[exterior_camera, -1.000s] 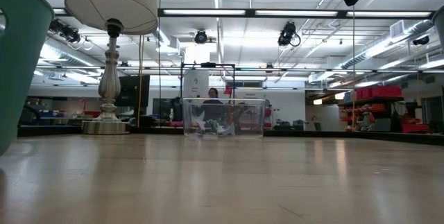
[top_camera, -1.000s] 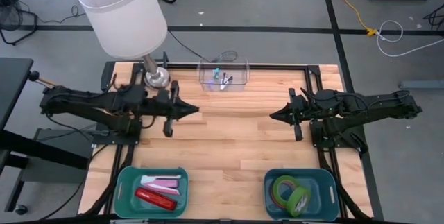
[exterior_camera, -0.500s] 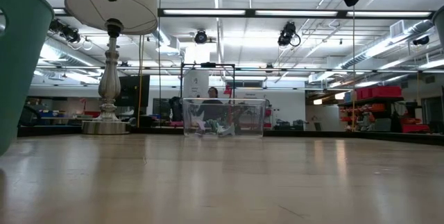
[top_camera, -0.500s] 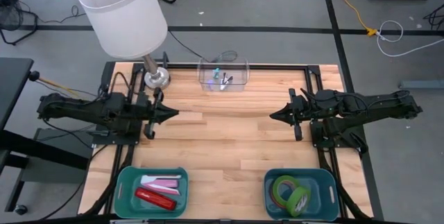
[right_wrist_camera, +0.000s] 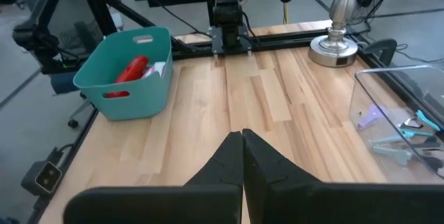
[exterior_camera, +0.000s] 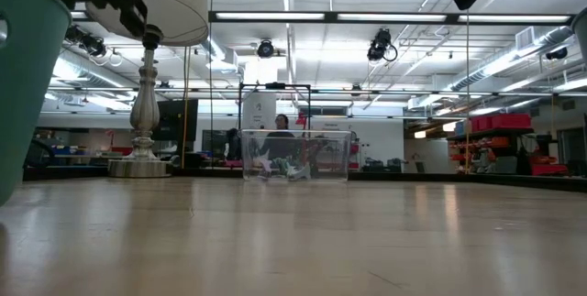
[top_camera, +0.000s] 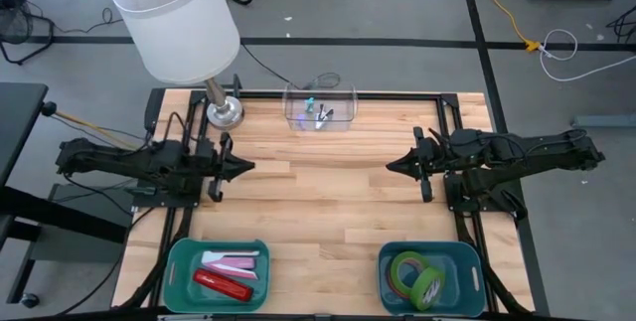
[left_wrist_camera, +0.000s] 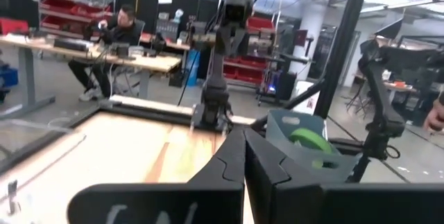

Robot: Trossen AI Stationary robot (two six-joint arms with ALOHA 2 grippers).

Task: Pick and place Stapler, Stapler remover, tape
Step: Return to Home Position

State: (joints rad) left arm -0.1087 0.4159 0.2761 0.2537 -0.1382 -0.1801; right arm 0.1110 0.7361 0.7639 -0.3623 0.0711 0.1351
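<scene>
The green tape (top_camera: 415, 273) lies in the blue bin (top_camera: 469, 259) at 5 o'clock, well apart from left gripper (top_camera: 243, 165) and right gripper (top_camera: 393, 166); both jaws closed, empty.

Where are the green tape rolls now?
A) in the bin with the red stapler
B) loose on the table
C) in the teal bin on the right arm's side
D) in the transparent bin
C: the high view shows the green tape lying inside that teal bin.
</scene>
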